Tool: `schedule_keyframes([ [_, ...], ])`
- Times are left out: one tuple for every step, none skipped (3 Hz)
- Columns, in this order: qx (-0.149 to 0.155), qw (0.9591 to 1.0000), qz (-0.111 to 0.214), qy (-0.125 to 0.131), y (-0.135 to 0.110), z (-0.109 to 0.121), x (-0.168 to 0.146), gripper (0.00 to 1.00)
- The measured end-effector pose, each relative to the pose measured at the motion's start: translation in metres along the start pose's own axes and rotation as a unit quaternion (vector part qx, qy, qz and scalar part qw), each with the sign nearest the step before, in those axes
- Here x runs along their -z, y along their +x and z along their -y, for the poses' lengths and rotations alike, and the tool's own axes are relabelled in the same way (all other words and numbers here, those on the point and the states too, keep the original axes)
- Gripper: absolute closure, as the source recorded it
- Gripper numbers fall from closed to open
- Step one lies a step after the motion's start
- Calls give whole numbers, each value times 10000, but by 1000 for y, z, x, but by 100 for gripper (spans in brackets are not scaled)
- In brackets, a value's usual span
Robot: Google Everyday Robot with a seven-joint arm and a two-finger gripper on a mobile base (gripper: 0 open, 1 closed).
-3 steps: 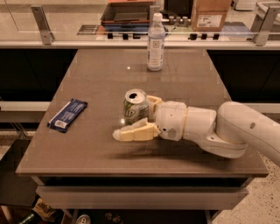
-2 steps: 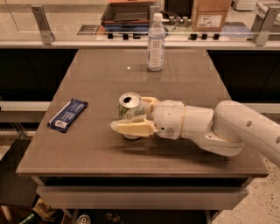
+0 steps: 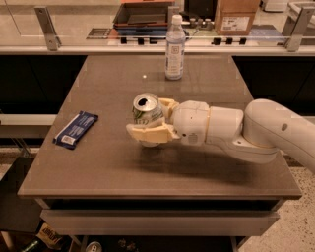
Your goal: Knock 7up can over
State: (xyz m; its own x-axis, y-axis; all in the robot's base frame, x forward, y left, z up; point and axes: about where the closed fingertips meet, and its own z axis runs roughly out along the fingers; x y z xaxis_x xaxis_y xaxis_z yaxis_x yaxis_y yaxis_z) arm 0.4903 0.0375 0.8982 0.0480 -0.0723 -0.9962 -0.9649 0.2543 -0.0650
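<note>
The 7up can, white and green with a silver top, is at the middle of the brown table. It leans, with its open top turned up and toward the camera. My gripper reaches in from the right, and its cream fingers are closed on either side of the can. One finger is in front of the can's lower body and leaves its base in view. The other finger is behind the can. The jaws are closed on the can.
A clear plastic bottle with a white label stands at the table's far edge. A blue snack packet lies at the left. Behind the table a counter holds a tray and a cardboard box.
My arm has risen a little. The can has shifted up with the fingers and now leans instead of standing straight.
</note>
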Motion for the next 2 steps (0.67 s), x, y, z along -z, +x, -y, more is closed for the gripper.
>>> schedule_keyframes([
  [698,9974,-188,-73,-32,10,5,100],
  [1645,9854,-433,-100,-47,13,11,100],
])
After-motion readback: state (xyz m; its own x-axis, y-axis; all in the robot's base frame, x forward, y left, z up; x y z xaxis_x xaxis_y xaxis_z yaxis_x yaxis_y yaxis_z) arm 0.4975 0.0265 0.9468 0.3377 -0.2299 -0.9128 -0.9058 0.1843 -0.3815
